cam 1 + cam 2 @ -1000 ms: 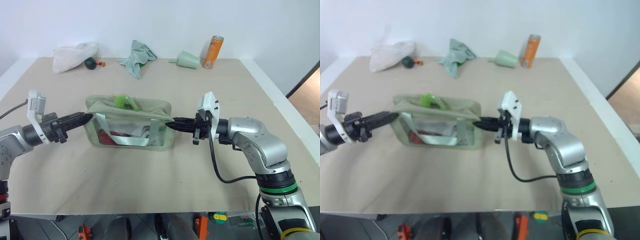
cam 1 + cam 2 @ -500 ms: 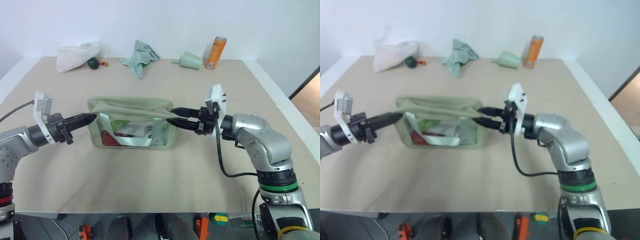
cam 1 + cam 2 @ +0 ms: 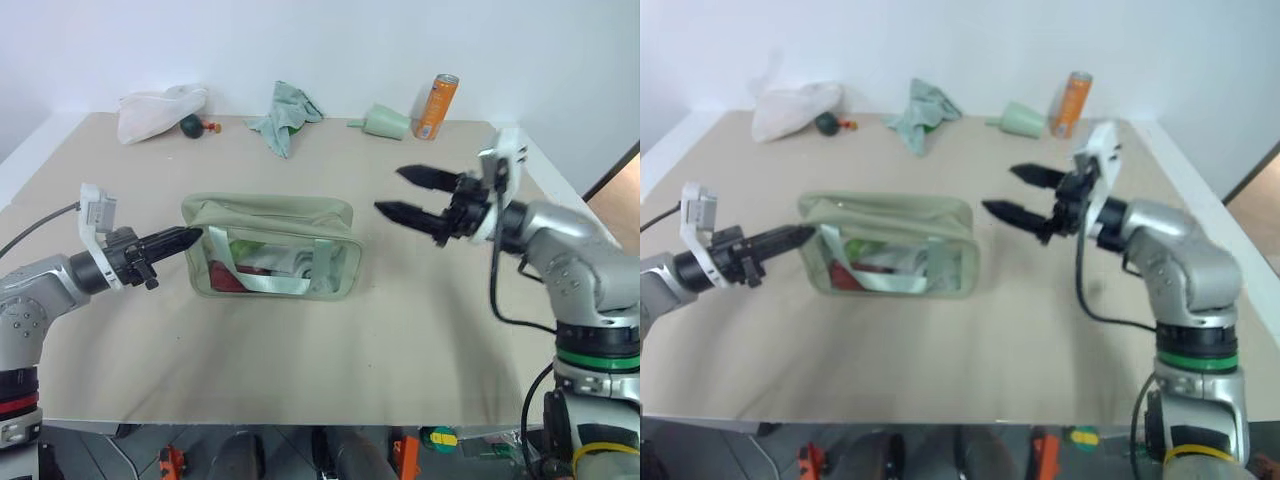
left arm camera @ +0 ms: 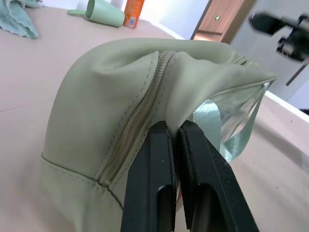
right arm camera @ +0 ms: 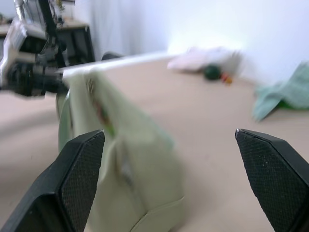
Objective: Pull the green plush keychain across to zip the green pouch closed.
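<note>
The boxy pale sage-green fabric pouch [image 3: 272, 247] is being pinched at its end by the left tool [image 3: 193, 236] — zipper still partly open; the right tool [image 3: 406, 192] is being held spread, apart from it.

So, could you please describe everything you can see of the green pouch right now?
The green pouch is a boxy, pale sage-green fabric case with clear plastic sides, shiny green webbing handles and a zipper along its top, which is still partly open. Red and pale contents show through the plastic. It sits upright mid-table. The left gripper, shut, pinches its fabric at one end; the right gripper hangs open, clear of the other end.
</note>
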Available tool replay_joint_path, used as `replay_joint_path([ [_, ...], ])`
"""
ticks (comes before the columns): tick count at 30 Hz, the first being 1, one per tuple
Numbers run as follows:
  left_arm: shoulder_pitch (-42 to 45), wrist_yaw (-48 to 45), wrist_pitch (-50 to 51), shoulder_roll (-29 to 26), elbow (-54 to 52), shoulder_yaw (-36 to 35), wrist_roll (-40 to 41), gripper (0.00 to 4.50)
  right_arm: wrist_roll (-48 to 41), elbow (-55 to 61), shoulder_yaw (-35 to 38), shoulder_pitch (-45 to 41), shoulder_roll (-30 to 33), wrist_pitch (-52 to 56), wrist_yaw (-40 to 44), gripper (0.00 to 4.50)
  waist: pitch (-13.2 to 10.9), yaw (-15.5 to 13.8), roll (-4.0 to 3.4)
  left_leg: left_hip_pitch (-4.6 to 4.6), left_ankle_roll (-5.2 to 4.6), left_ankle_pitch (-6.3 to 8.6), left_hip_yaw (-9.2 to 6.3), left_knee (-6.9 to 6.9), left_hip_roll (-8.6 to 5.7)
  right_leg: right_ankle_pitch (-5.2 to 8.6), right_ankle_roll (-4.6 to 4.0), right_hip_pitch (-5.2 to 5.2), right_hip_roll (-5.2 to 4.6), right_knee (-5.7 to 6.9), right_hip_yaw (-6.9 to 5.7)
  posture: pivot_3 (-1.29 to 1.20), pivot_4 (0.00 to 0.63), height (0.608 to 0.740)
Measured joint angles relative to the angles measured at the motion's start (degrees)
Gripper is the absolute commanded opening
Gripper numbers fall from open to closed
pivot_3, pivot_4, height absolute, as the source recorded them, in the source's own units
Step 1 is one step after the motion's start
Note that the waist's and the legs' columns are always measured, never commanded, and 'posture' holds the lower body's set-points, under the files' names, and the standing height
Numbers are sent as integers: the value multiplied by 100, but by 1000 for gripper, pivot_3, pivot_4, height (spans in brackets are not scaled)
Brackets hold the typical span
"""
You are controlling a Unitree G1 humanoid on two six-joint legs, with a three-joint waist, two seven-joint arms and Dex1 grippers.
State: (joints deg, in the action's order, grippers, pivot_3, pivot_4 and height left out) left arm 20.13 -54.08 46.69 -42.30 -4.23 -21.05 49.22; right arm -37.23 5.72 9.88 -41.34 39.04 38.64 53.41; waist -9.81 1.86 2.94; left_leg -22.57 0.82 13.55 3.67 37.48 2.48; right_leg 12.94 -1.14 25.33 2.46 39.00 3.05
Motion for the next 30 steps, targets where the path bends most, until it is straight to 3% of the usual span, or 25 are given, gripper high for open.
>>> replay_joint_path([
  [6, -2, 113, 51, 148, -176, 44, 87, 0, 25, -201, -134, -452, 113, -87, 327, 4467, 1, -51, 1, -3, -4, 3, -3, 0, 0, 1, 1, -2, -2, -6, -3, 0, 150, 740],
  [16, 103, 121, 36, 359, -205, 248, 84, 0, 995, -1315, -1371, -1689, -185, -1072, 1216, 4467, 0, -80, 0, -13, -7, 4, -9, 5, -12, 0, 5, -1, -17, -10, -13, 0, 150, 740],
  [17, 105, 122, 23, 377, -205, 273, 80, 0, 1064, -1471, -1436, -1737, -250, -1152, 1303, 3947, 0, -82, 0, -17, -9, 4, -12, 5, -19, 1, 5, 0, -24, -10, -16, 0, 150, 740],
  [25, 105, 143, -35, 471, -206, 317, 85, 0, 1393, -2047, -1651, -1901, -555, -1528, 1676, 1295, 0, -82, -1, -31, -34, 10, -18, 7, -72, 3, 7, 2, -83, -10, -21, 0, 150, 740],
  [27, 92, 149, -44, 476, -215, 314, 101, 0, 1431, -2100, -1686, -1968, -652, -1610, 1803, 431, -1, -82, -1, -38, -38, 12, -24, 10, -79, 3, 7, 2, -92, -10, -27, 0, 150, 740],
  [28, 89, 153, -45, 477, -224, 313, 105, 0, 1447, -2118, -1688, -1989, -669, -1632, 1832, 138, 0, -81, -1, -40, -39, 12, -27, 11, -81, 2, 6, 2, -95, -10, -31, 0, 150, 740],
  [30, 78, 170, -43, 477, -244, 309, 118, 0, 1512, -2170, -1714, -2033, -688, -1683, 1900, 59, 0, -82, -1, -40, -40, 12, -29, 12, -81, 2, 5, 2, -97, -10, -33, 0, 150, 740],
])
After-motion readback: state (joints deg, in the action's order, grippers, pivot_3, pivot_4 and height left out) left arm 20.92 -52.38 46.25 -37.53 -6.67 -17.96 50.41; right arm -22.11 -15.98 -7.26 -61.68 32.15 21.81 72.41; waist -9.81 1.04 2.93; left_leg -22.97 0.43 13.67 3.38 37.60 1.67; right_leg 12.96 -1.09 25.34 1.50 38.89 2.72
